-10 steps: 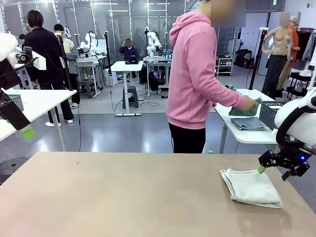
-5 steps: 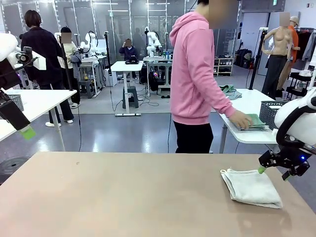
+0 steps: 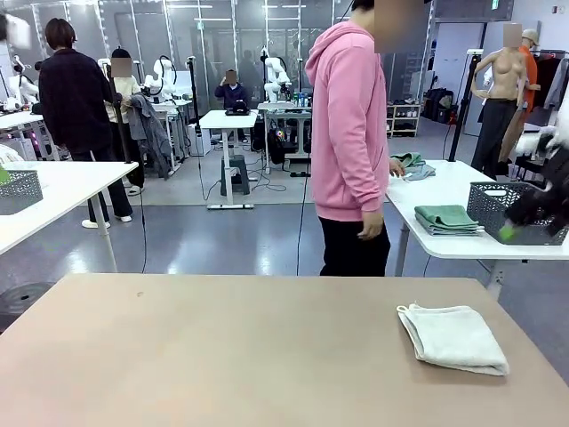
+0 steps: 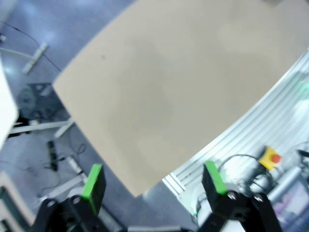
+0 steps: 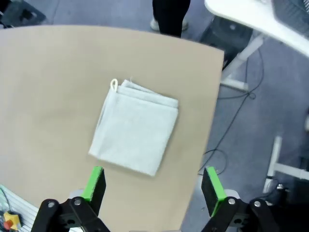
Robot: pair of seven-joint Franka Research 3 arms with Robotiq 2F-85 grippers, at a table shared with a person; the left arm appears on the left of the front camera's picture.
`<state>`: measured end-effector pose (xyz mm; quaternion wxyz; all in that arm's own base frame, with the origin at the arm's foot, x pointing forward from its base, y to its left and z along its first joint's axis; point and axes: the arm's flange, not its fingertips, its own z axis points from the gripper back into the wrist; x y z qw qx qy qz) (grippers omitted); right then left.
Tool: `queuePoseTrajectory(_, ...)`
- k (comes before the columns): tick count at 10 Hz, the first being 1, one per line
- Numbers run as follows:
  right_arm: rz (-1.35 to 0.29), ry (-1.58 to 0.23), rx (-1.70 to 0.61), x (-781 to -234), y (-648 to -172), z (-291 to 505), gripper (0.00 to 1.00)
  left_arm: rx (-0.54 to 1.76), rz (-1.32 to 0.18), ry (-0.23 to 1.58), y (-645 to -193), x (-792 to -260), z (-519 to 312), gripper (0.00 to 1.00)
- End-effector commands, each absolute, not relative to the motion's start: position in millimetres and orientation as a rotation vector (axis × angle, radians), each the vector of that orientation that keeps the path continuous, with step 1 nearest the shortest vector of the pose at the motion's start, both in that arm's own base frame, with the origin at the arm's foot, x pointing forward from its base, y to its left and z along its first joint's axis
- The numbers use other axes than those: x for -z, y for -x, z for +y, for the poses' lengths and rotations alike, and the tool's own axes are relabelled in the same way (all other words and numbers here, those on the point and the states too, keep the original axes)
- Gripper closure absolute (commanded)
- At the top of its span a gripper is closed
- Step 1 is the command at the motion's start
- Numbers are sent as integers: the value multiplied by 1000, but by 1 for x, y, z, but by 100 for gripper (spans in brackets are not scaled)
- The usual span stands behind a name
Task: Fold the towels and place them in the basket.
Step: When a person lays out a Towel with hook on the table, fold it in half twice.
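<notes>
The towel [image 3: 453, 336], at four o'clock on the table [image 3: 222, 356], is soft, fuzzy cloth. The table top is smooth and dull, not shiny. The grey floor [image 3: 222, 240] is shiny. The basket [image 3: 494, 205], at three o'clock, looks like dark plastic full of holes. The right gripper [image 5: 154, 182] is dull black with smooth green pads [image 5: 95, 182].

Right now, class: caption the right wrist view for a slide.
Open right gripper above a folded off-white towel on the tan table.
</notes>
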<state>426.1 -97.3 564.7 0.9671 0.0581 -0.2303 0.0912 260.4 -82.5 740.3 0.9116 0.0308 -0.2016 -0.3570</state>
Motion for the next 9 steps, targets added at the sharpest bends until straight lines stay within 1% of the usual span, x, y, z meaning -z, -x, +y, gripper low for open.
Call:
queuePoseTrajectory(1, -510, -115, -245, -608, -402, -111, 0, 703, -386, -130, -248, -792, -59, 0)
queuePoseTrajectory(2, -545, -128, -278, -635, -379, -117, 0, 665, -445, -115, -229, -818, -44, 0)
queuePoseTrajectory(3, -615, -173, -305, -664, -353, -123, 0, 656, -532, -81, -213, -836, -32, 0)
queuePoseTrajectory(4, -653, -225, -364, -683, -328, -120, 0, 657, -585, -8, -202, -839, -23, 0)
queuePoseTrajectory(6, -712, -229, -455, -702, -292, -107, 0, 600, -649, 44, -191, -834, -4, 0)
queuePoseTrajectory(7, -739, -223, -500, -712, -274, -98, 0, 593, -648, 60, -188, -825, 1, 0)
queuePoseTrajectory(9, -788, -147, -543, -728, -243, -82, 0, 581, -658, 86, -192, -805, 8, 0)
